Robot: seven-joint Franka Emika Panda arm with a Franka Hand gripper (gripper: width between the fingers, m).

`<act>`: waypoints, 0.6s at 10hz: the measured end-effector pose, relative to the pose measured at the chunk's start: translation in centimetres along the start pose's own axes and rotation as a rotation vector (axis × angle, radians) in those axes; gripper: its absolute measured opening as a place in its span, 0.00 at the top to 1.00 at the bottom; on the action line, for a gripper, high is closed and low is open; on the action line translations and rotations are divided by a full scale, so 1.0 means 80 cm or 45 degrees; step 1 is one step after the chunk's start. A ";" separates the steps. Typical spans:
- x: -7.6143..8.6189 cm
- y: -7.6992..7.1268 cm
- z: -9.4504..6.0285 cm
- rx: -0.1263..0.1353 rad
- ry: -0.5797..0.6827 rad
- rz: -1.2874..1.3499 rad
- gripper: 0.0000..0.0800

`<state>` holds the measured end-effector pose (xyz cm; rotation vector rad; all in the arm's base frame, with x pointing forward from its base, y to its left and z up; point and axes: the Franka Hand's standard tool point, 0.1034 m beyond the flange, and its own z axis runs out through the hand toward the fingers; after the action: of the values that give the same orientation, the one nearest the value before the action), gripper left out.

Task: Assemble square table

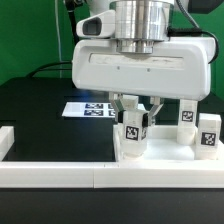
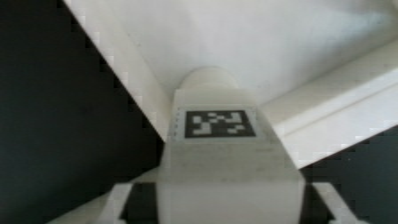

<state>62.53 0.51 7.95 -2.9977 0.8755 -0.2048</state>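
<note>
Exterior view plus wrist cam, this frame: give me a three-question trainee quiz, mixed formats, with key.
1. True or false: the gripper has its fingers on either side of a small white tagged leg block.
2. Multiple choice: in the exterior view, where does the thin flat white marker board lie? A) on the black table behind the gripper, toward the exterior view's left; B) on top of the large white plastic square table top; C) under the leg blocks at the right.
3. Fill in: at the exterior view's right, ___ more white leg blocks stand upright, one behind the other.

Key: 1 true; 2 A; 3 two.
</note>
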 end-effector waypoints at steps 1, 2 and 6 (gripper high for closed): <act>0.000 0.000 0.000 0.002 -0.001 0.120 0.64; 0.000 0.002 0.001 0.012 0.005 0.361 0.64; 0.000 0.009 0.003 0.086 -0.071 1.131 0.64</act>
<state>62.15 -0.12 7.69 -2.2399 1.9876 -0.1191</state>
